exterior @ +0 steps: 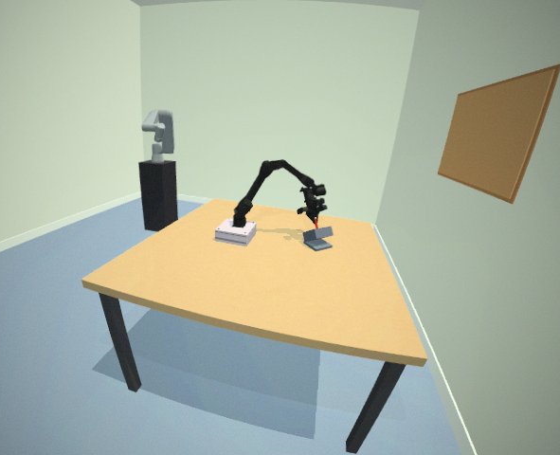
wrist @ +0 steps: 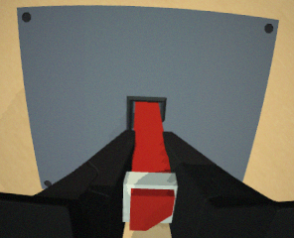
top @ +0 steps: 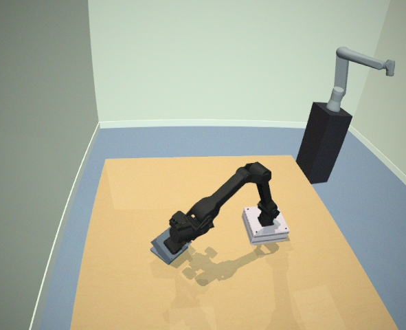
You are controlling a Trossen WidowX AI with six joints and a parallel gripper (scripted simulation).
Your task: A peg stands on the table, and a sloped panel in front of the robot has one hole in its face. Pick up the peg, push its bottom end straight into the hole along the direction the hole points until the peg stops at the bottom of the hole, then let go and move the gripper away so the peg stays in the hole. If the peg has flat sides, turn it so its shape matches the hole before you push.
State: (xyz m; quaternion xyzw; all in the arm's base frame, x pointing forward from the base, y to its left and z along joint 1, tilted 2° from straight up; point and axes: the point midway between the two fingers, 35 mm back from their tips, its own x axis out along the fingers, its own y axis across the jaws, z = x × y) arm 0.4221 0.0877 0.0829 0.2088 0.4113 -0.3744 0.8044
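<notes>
My gripper (top: 172,245) (exterior: 315,219) (wrist: 147,141) is shut on a red, flat-sided peg (exterior: 316,224) (wrist: 148,119) with a pale collar (wrist: 150,178) near its top end. The blue-grey sloped panel (top: 159,244) (exterior: 317,232) (wrist: 77,64) lies just below the fingers. In the wrist view, the peg's bottom end overlaps the square hole (wrist: 130,111), whose dark rim shows along the far side and both flanks. The near part of the hole is hidden by peg and fingers. Whether the tip is inside or just above the opening cannot be told.
The arm's white base (top: 270,237) (exterior: 234,234) stands on the wooden table (top: 153,188) (exterior: 250,288). A grey arm (top: 361,59) (exterior: 167,132) on a dark pedestal (top: 320,145) (exterior: 158,195) stands beyond the table. A brown board (exterior: 497,136) hangs on the wall.
</notes>
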